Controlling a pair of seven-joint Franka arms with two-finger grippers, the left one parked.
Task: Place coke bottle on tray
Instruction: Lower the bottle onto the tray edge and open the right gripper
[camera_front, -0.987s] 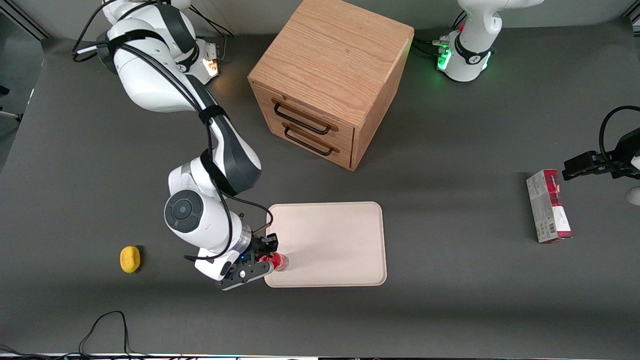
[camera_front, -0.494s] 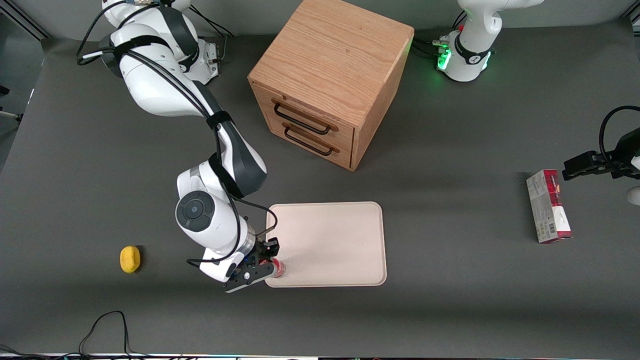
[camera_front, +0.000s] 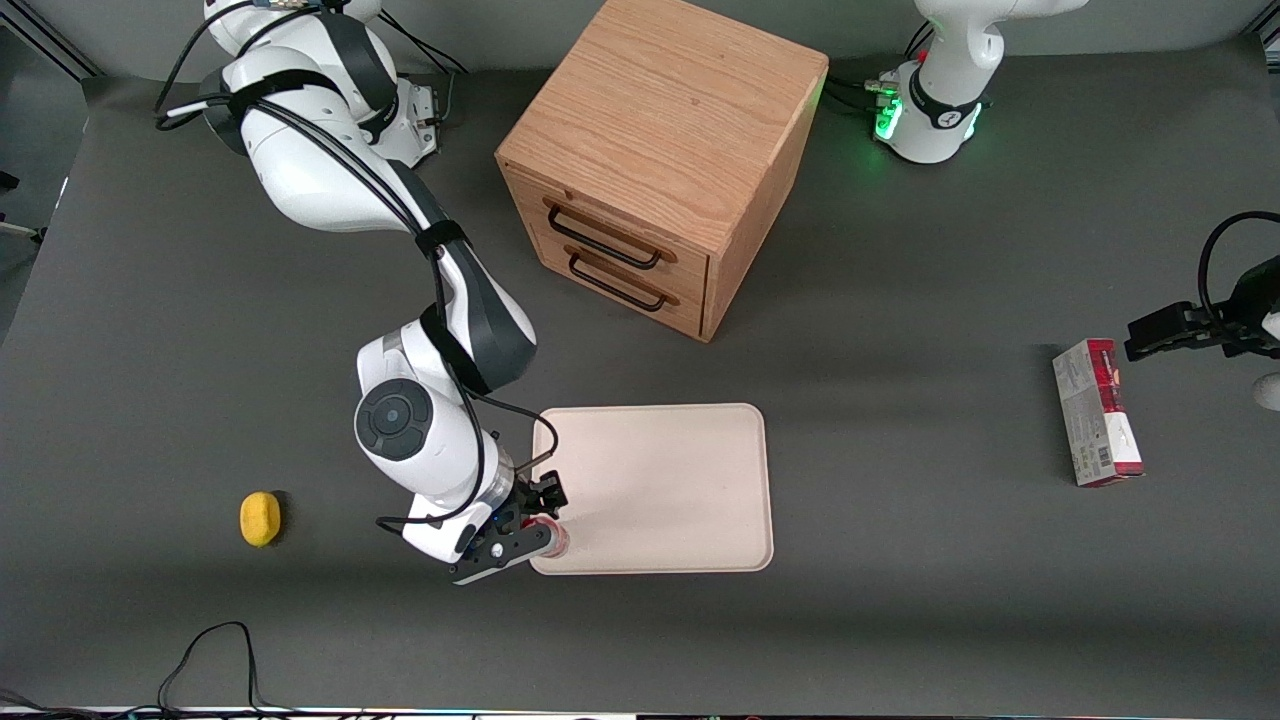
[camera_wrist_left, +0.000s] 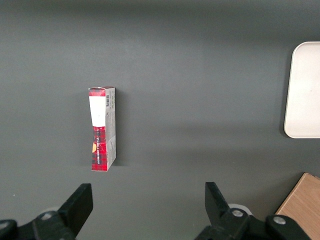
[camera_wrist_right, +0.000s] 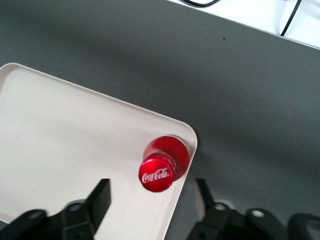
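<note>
Now coke bottle (camera_wrist_right: 164, 161) under spread pincer (camera_wrist_right: 152, 199)

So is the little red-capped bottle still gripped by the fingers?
No, the red-capped coke bottle stands free in the cream tray's corner, between the gripper's open fingers.

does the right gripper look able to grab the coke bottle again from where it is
Probably yes. The gripper is open right above the coke bottle, which stands upright in the tray's corner, and nothing lies between them.
</note>
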